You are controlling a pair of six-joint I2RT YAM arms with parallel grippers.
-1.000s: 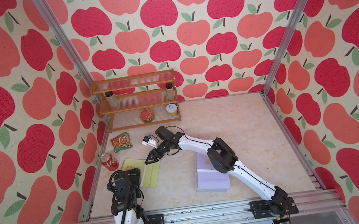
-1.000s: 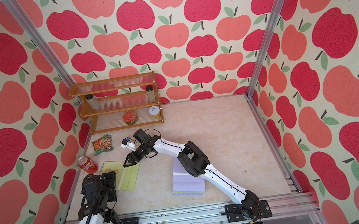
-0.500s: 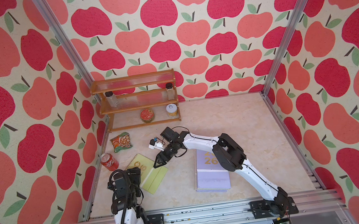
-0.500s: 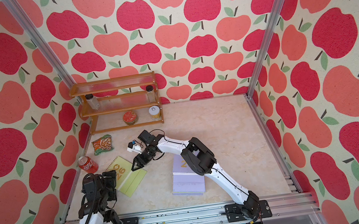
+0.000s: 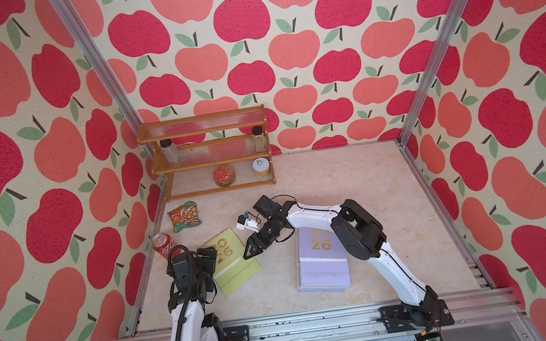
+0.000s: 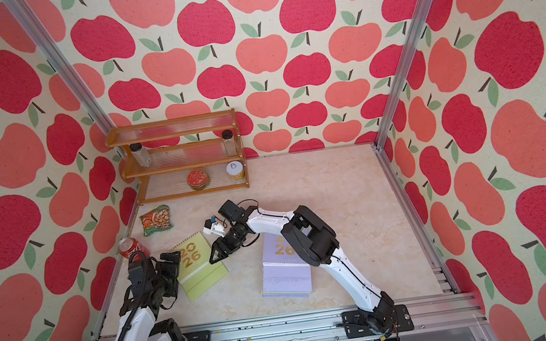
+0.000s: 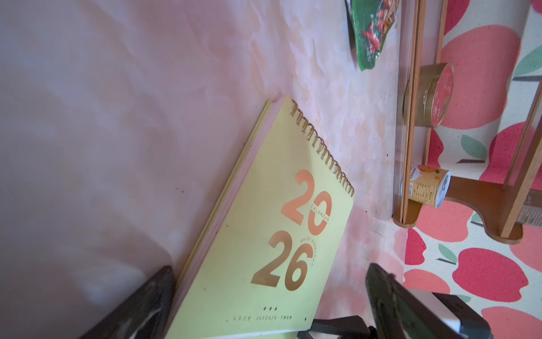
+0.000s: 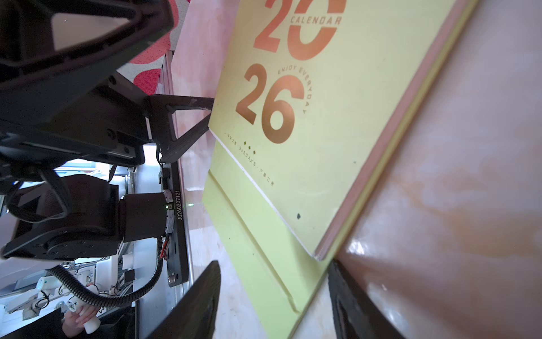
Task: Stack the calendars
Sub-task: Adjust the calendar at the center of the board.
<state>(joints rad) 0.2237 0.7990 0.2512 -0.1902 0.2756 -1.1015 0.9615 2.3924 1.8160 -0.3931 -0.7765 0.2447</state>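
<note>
Yellow-green calendar (image 5: pixel 231 259): flat on table (image 5: pixel 356 185), one corner hidden by left gripper (image 7: pixel 269 268).
Left gripper: jaws wide, at its edge.
Right gripper (image 8: pixel 274 262): jaws apart around its opposite corner.
Lilac calendars (image 5: pixel 322 269): stacked to its right, partly behind right arm (image 5: pixel 359 235); count unclear.

We see two calendar lots, well apart, on the bench (image 5: pixel 355 182).
Our yellow-green calendar (image 5: pixel 236 271) lies flat and skewed near the left edge, gold "2026" up, spiral towards the back, its flap spread frontward; our lilac calendar (image 5: pixel 322 269) tops a squared pile near the middle of the front edge, numerals up, its far part hidden.
</note>
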